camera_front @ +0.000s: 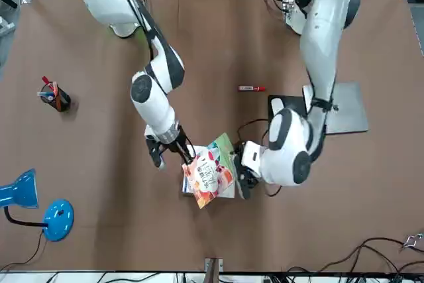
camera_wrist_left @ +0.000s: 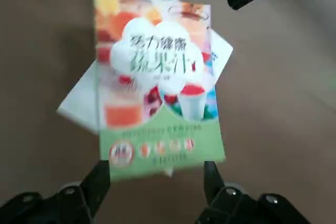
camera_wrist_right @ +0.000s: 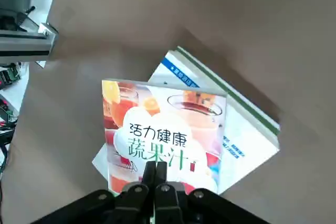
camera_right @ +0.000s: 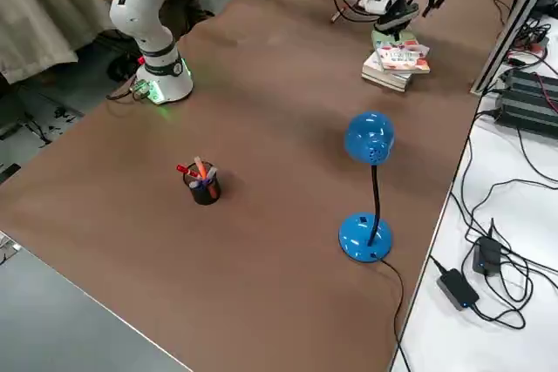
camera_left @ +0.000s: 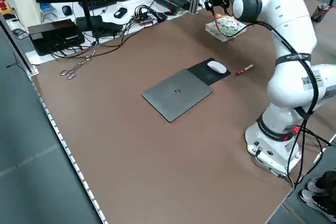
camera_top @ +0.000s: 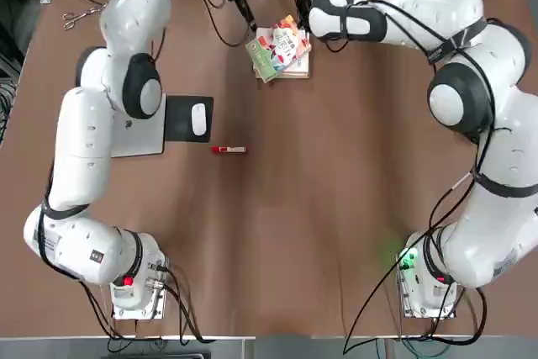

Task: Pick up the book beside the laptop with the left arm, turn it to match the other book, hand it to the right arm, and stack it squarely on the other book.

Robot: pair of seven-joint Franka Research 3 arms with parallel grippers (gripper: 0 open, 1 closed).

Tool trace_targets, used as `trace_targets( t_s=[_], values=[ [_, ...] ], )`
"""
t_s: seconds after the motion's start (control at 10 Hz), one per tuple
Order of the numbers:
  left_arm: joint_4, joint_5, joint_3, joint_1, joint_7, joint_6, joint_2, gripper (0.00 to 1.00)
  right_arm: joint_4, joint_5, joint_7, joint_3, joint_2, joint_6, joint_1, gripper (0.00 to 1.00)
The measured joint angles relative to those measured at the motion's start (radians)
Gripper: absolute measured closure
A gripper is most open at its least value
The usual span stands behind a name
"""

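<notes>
Book (camera_wrist_right: 163,135) with the green border sits skewed over the white book (camera_wrist_right: 247,135), the right gripper (camera_wrist_right: 155,174) hovering empty above it, fingers shut. It seems slightly tilted. Left gripper (camera_wrist_left: 155,179) hangs beside its green end, fingers spread wide, holding nothing.

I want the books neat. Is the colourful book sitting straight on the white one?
No, crooked. The colourful book lies turned across the white book, whose corners poke out on both sides.

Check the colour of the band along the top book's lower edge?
Green, on the book; clearest in the left wrist view.
</notes>
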State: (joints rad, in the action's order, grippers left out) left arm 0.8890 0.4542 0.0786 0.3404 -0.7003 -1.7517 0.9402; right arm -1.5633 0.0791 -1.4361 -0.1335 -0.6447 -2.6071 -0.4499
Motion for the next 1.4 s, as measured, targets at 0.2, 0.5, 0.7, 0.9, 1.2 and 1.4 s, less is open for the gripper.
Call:
trace_targets(
  t_s=[0.2, 0.5, 0.7, 0.9, 1.2, 1.4],
  values=[
    [-0.002, 0.000, -0.077, -0.037, 0.165, 0.134, -0.086, 0.17, 0.036, 0.000, -0.005, 0.000, -0.052, -0.059, -0.015, 0.96],
    [-0.002, -0.088, -0.231, -0.023, 0.433, 0.257, -0.175, 0.09, 0.192, 0.000, -0.009, 0.001, -0.186, -0.122, -0.050, 0.97],
    [-0.003, -0.301, -0.244, 0.007, 0.620, 0.344, -0.248, 0.00, 0.287, 0.000, -0.009, 0.002, -0.275, -0.162, -0.076, 0.97],
    [0.012, -0.351, -0.256, 0.016, 0.695, 0.422, -0.339, 0.02, 0.309, 0.000, -0.009, 0.003, -0.329, -0.211, -0.079, 1.00],
    [0.123, -0.353, -0.265, -0.049, 0.698, 0.437, -0.503, 0.00, 0.317, -0.001, -0.009, 0.023, -0.363, -0.229, -0.080, 1.00],
    [0.223, -0.353, -0.266, -0.088, 0.698, 0.419, -0.601, 0.01, 0.318, -0.001, -0.009, 0.025, -0.378, -0.259, -0.080, 1.00]
  ],
)
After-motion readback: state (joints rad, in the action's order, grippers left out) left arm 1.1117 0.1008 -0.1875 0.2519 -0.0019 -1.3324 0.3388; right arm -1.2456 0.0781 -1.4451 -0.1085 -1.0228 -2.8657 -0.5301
